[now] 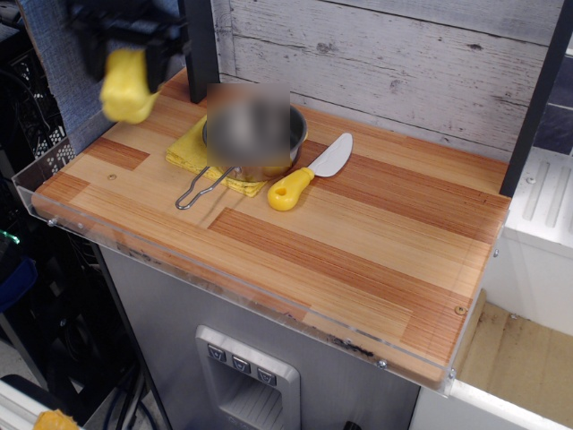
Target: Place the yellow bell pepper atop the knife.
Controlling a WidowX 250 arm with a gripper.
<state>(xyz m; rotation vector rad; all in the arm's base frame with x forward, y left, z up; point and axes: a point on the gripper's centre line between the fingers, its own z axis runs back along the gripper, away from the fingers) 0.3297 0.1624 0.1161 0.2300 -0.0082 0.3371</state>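
The yellow bell pepper (126, 84) hangs in the air above the table's back left corner, blurred by motion. My black gripper (125, 54) is shut on the yellow bell pepper, its fingers on either side of the top. The knife (311, 172) lies flat near the table's middle, silver blade pointing to the back right, yellow handle toward the front. The pepper is well to the left of the knife, with the pan between them.
A steel pan (255, 143) with a wire handle (199, 189) sits on a folded yellow cloth (190, 145) between pepper and knife. A dark post (199, 49) stands behind the pan. The wooden table (358, 260) has a clear plastic rim along its front and left edges.
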